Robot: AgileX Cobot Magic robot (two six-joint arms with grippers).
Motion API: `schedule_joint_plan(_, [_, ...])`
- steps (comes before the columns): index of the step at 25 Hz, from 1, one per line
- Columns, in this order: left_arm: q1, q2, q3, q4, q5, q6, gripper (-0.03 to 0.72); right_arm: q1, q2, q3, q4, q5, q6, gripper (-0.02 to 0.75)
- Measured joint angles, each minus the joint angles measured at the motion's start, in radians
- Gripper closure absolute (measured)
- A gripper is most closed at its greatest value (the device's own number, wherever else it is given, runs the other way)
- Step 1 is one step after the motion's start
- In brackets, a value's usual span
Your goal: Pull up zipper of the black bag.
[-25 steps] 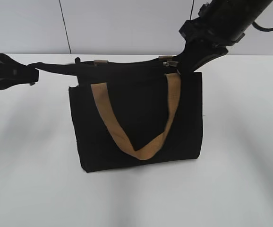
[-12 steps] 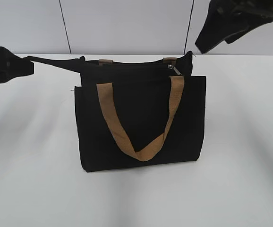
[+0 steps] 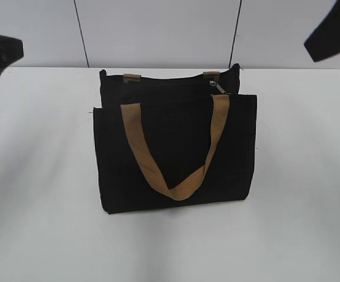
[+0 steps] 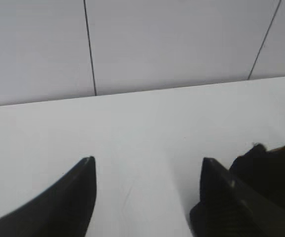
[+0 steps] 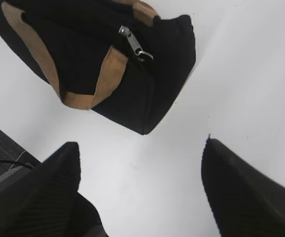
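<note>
White surface (image 3: pixel 40 205) all round, pale wall behind. Your black bag (image 3: pixel 176 153) stands mid-frame, soft, light, likely to slump. Left claw (image 4: pixel 147 197) and right claw (image 5: pixel 140 182) gape empty. Pinch that little silver zipper (image 5: pixel 131 40) tab, top right.

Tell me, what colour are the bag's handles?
Tan-brown handles on the black bag, clearest in the exterior view.
</note>
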Motion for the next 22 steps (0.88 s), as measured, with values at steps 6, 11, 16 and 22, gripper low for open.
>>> schedule_joint_plan(6, [-0.126,0.008,0.068,-0.304,0.259,0.349,0.196,0.000,-0.237,0.265,-0.020,-0.056,0.026,0.160])
schedule_joint_plan(11, [-0.223,0.004,0.035,-0.944,0.588,1.006,0.197,0.000,-0.412,0.441,-0.043,-0.067,0.079,0.160])
schedule_joint_plan(16, [-0.289,-0.132,-0.053,-1.601,0.782,1.592,0.197,0.000,-0.567,0.535,-0.050,0.017,0.087,0.160])
schedule_joint_plan(22, [-0.298,-0.431,-0.074,-1.758,1.065,1.766,0.197,0.000,-0.747,0.637,-0.053,0.057,0.085,0.160])
